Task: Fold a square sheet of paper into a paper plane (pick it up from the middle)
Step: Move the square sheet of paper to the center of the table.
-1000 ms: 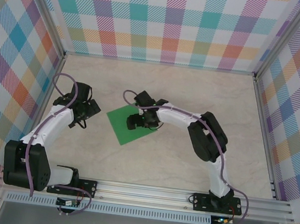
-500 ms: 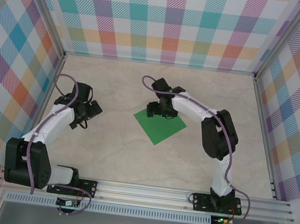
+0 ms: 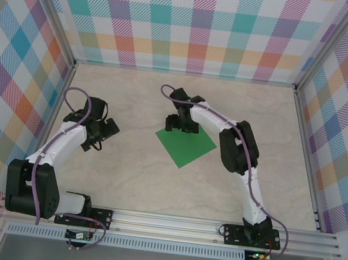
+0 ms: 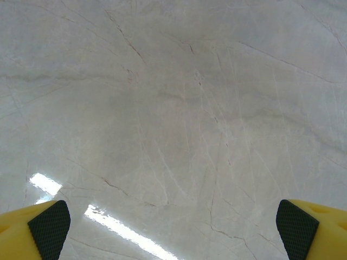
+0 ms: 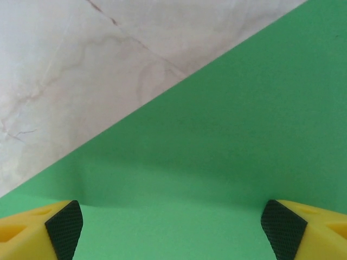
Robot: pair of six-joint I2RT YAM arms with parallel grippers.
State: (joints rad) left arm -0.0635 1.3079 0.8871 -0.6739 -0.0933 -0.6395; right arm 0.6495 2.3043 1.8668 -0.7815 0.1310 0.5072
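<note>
1. Shifted rightward since a second ago, the square sheet of paper now lies flat near the middle of the table, one corner pointing toward the arms. Over the last half second it does not appear to move.
2. Meanwhile the right gripper has drawn back from the sheet's middle to its far-left corner, and the right elbow has swung in closer to the paper.
3. From the right wrist camera its fingers stand wide apart over green paper, with the sheet's edge running diagonally and bare marble beyond. Nothing is clamped between them; whether the pads rest on the paper I cannot tell.
4. Off to the left, the left gripper has barely stirred. Its jaws are spread fully over bare table, well apart from the sheet.
5. My reading: the dragging that repositions the sheet has paused, and it now sits within reach of both arms. No crease is visible, so folding has not begun.
6. A first fold likely calls for lifting this corner or edge while the other arm pins the paper, since a thin sheet may slide.
</note>
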